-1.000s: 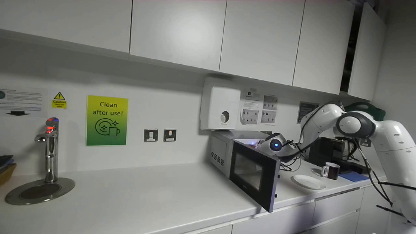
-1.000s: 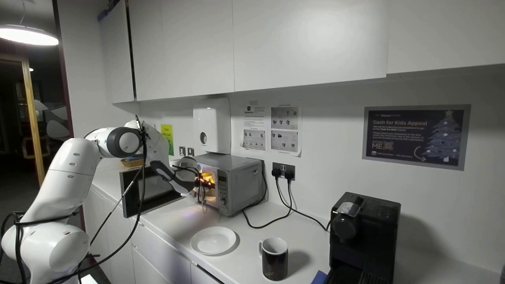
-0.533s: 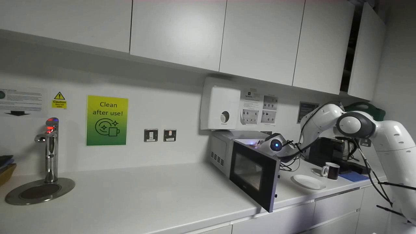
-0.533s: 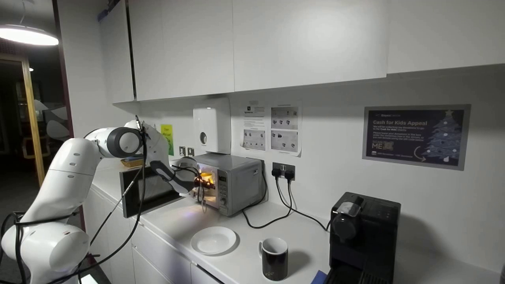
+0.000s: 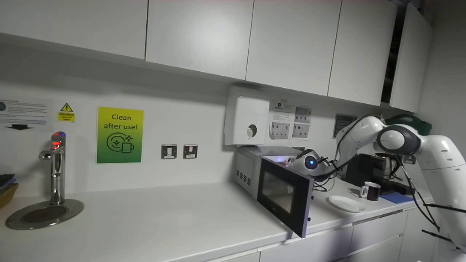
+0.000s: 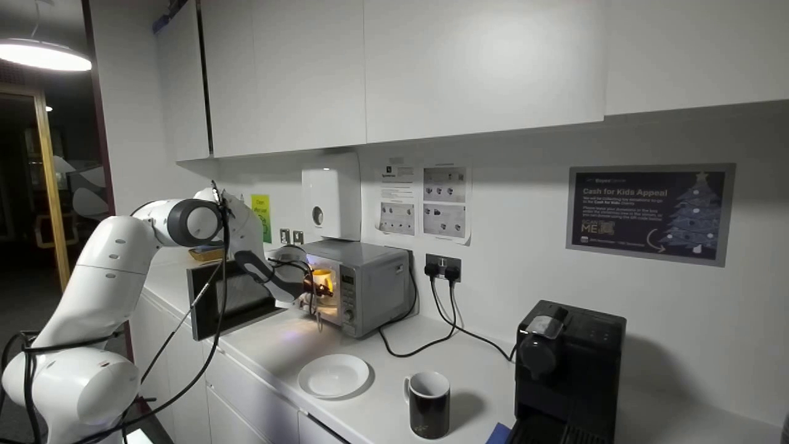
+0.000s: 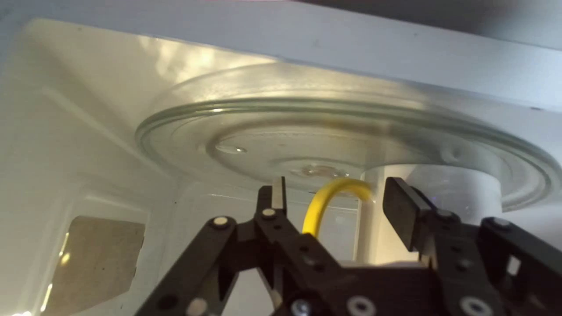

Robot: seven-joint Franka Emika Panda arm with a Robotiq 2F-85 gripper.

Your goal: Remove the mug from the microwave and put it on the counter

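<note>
Shifted a little at the microwave's (image 6: 385, 280) doorway since a second ago, the tool (image 7: 338, 202) now leaves more of the mug (image 6: 323, 279) in sight in an exterior view. That mug, white-sided with a yellow handle (image 7: 322, 195), stands upright inside the microwave on its glass turntable (image 7: 189, 140). Reaching into the microwave, the tool has its jaws partway apart with nothing clamped: the wrist view shows the handle between the fingers (image 7: 279, 193), and whether a pad touches the mug's side I cannot tell. Hinged on one side of the microwave, the door (image 5: 285, 196) is swung out toward the front edge of the bench (image 5: 145, 218). Off the microwave's control-panel side, the bench carries a white plate (image 6: 334, 377), farther out a dark mug (image 6: 429, 412), and farther still a black coffee machine (image 6: 573, 364). Above the microwave, a white box (image 6: 330, 191) is fixed to the wall (image 6: 524, 203).
</note>
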